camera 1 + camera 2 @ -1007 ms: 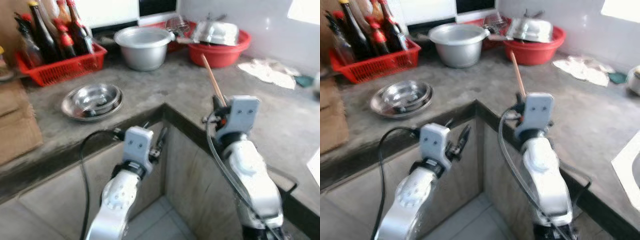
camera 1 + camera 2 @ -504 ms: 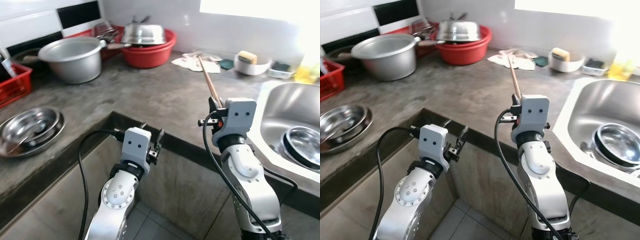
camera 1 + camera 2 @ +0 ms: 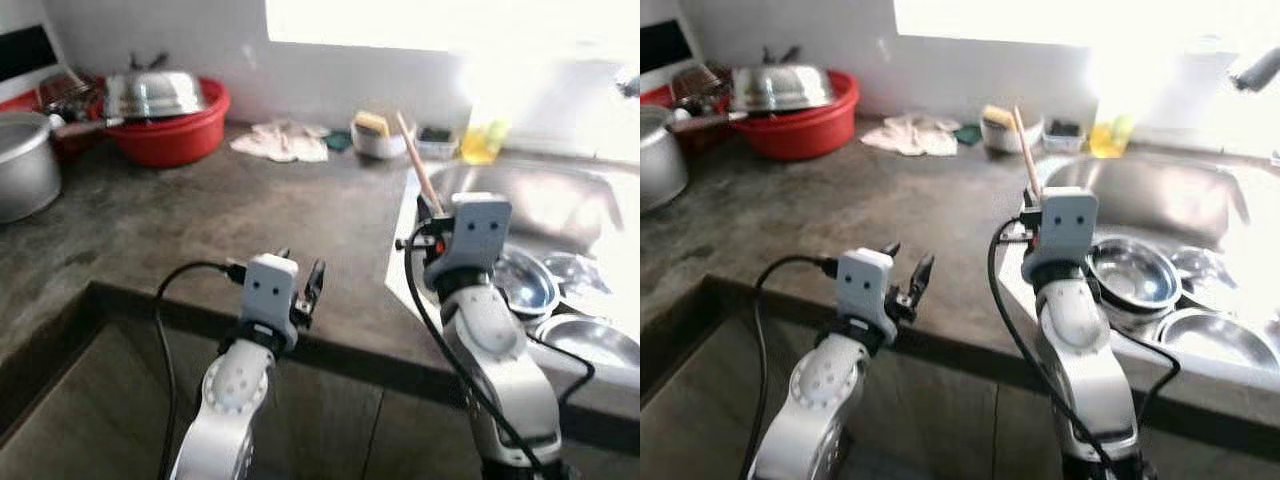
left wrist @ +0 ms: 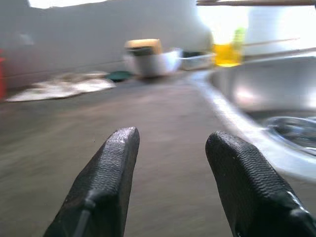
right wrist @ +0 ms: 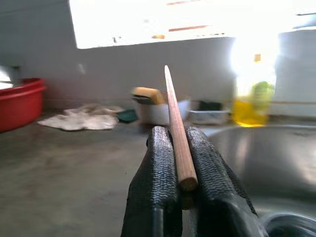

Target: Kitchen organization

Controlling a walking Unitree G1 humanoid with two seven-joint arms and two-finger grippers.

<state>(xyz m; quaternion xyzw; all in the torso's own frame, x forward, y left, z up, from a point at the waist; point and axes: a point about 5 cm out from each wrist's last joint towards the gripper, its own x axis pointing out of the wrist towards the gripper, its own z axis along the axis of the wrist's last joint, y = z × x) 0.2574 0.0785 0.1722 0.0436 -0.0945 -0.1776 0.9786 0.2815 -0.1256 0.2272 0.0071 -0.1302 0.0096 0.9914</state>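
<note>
Over the counter edge beside the sink: right gripper (image 5: 178, 163), fingers pinching one wooden chopstick (image 5: 175, 131) low on its shaft, tip angled up and away. Left gripper (image 4: 170, 148), fingers spread, holding nothing, hovers above the grey countertop (image 3: 200, 215). Steel sink (image 3: 545, 205) holds steel bowls (image 3: 525, 280). Beyond: white dish with sponge (image 3: 378, 135), rag (image 3: 282, 140), red basin (image 3: 165, 130). Risk, judged: the narrow pinch may let the stick pivot or slip if swung. The right wrist view shows the grip; the eye views show the bowls.
</note>
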